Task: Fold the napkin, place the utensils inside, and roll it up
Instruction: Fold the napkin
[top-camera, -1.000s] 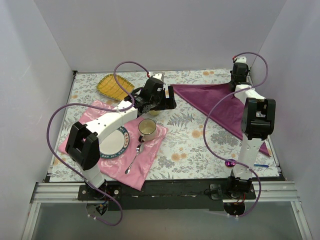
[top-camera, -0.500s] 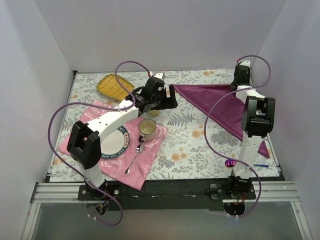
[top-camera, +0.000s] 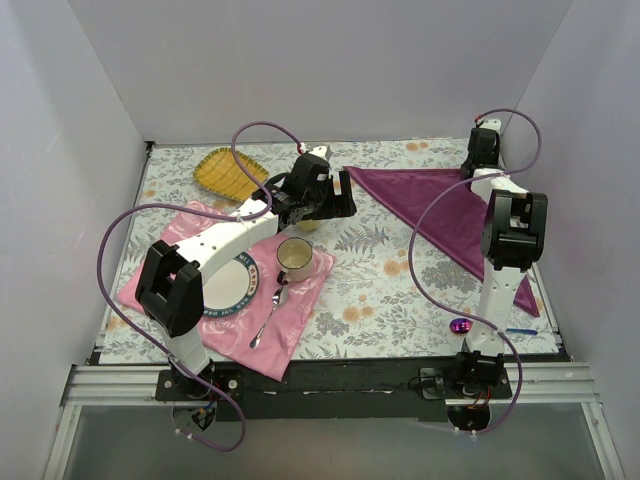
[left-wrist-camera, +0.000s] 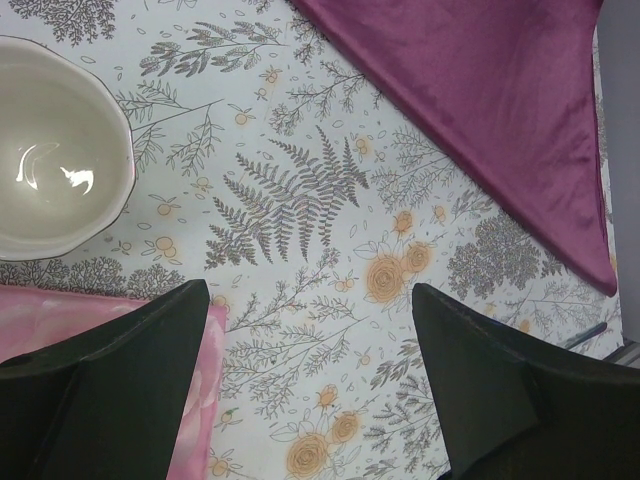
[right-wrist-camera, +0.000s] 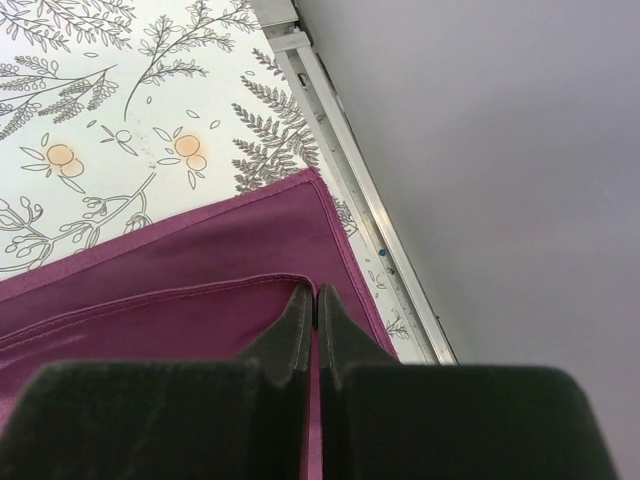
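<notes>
Napkin (top-camera: 440, 205), folded to a triangle, flat on the floral worktop (top-camera: 380, 270) from 12 round to 4 o'clock in the overhead view. Long folded edge slanting from far centre down to a point near the right rail.

Right fingers (right-wrist-camera: 290, 330) closed tight, tip against tip, at the napkin's (right-wrist-camera: 150, 290) far right corner, about 1 o'clock. Hem of the upper cloth layer running straight into the tips, apparently pinched there. Lower layer flat beneath, its corner just beside the worktop's metal rail.

Left fingers (left-wrist-camera: 110, 390) spread wide, holding nothing, above bare floral worktop near the centre. Napkin's (left-wrist-camera: 480, 100) long edge at 1 o'clock in that wrist view, apart from the tips.

Utensil (top-camera: 460, 326) at 4 o'clock near the front edge, beside the right arm's base. Purple head on one side of the arm, thin blue handle on the other, middle hidden by the arm. Well apart from both sets of fingers.

Pink placemat (top-camera: 300, 320) at 8 o'clock, carrying a plate (top-camera: 225, 285), a cream mug (top-camera: 294, 258) and a silver spoon (top-camera: 268, 318). Yellow dish (top-camera: 228, 172) at 11 o'clock.
</notes>
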